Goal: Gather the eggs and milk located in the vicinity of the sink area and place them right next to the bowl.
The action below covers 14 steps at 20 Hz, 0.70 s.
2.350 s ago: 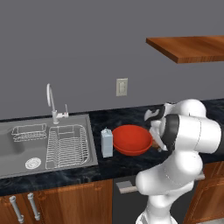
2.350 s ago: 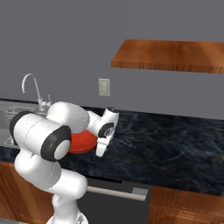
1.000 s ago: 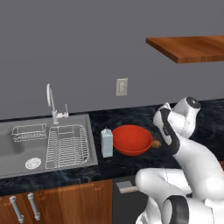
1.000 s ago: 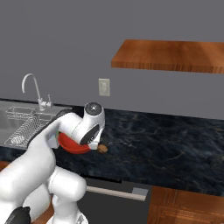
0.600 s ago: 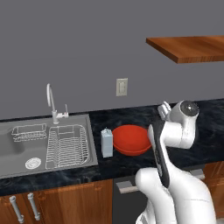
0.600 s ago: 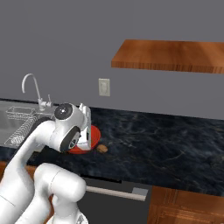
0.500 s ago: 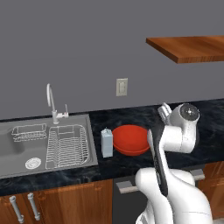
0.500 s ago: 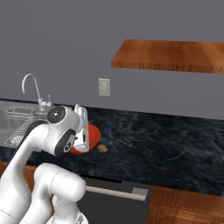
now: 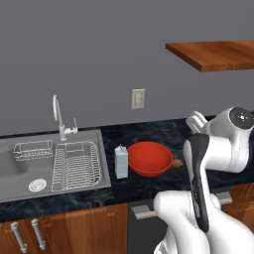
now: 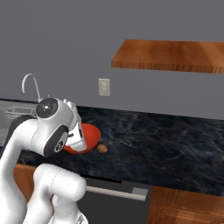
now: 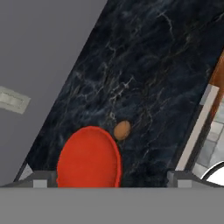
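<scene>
My gripper (image 11: 109, 181) hung released above the bowl (image 11: 89, 157), egg (image 11: 122, 130) and milk (image 9: 121, 161) still on the counter beside it.

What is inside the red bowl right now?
Nothing visible: the red bowl shows a plain interior. One egg lies on the counter beside it. The bowl's near edge is cut off in hand view.

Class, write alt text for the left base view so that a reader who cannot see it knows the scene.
A wide, glossy red bowl sits on a dark marbled counter, with a small white and pale-blue milk carton at its left and a small brown egg at its right. Further left lies a stainless steel sink with wire racks; the white robot arm rises at lower right.
</scene>
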Tool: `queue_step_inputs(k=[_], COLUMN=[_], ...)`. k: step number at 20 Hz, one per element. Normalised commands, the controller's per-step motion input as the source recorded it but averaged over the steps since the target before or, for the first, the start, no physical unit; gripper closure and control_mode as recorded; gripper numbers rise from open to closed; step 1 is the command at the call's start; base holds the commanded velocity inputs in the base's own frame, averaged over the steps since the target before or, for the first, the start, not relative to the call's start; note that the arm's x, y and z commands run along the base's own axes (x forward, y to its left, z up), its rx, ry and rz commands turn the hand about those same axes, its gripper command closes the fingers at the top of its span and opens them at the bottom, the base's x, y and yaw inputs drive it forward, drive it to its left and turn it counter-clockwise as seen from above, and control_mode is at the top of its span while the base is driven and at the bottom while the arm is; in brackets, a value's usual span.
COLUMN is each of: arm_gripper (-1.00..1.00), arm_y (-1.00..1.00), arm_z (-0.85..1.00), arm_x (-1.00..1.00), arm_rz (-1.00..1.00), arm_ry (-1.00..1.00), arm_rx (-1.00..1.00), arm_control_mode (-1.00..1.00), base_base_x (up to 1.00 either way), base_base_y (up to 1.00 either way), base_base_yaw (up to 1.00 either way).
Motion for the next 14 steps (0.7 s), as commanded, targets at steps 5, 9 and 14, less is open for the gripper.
queue_step_inputs(k=[5, 9, 14], arm_gripper=[-1.0, -1.0, -1.0], arm_y=[0.12, 0.37, 0.52], arm_z=[0.04, 0.0, 0.0], arm_x=[-0.58, -0.32, -0.15], arm_rz=[0.22, 0.19, 0.12], arm_ry=[0.01, 0.01, 0.02], arm_rx=[-0.04, -0.1, -0.16], arm_control_mode=[-1.0, -1.0, -1.0], base_base_x=[0.0, 0.0, 0.0], base_base_y=[0.0, 0.0, 0.0], base_base_yaw=[0.0, 0.0, 0.0])
